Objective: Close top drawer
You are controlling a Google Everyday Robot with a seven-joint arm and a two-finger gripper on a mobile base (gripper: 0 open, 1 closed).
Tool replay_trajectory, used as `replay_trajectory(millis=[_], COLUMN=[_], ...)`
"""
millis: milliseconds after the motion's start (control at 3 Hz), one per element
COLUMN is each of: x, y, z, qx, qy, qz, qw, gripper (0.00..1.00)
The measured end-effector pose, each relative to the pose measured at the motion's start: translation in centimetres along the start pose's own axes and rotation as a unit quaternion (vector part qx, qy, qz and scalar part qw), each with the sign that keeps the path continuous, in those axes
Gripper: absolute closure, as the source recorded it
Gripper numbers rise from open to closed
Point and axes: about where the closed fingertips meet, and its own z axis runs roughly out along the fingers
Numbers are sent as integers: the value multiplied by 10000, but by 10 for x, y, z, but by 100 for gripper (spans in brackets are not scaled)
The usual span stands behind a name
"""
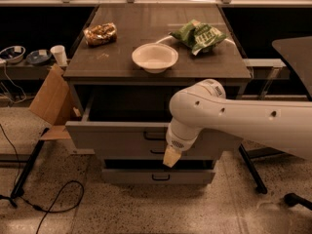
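Observation:
The top drawer (114, 134) is a wide grey drawer, pulled out from the cabinet under the table top, and its dark inside shows. Its small dark handle (154, 135) sits at the centre of the front panel. My white arm reaches in from the right. My gripper (171, 156) hangs in front of the drawer fronts, just below and right of that handle, with a pale tip pointing down. It hides part of the panel below the top drawer.
On the table top (122, 62) are a white bowl (155, 57), a green bag (199, 34) and a brown snack bag (100, 33). A lower drawer (158, 176) stands slightly out. A cardboard flap (51, 101), a cup (59, 55) and floor cables (53, 206) are left. A chair base (251, 172) is right.

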Motion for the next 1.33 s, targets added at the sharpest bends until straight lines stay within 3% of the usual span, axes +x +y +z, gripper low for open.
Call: replay_trajectory(millis=[333,1000,1333], x=[-8,-49,-54], y=[-4,-21,-25], z=[1,9,10], qx=[33,129,166], qy=[13,72,91], qz=[-107,-498,-522], qw=[9999,9986,9985], gripper=[0,0,0])
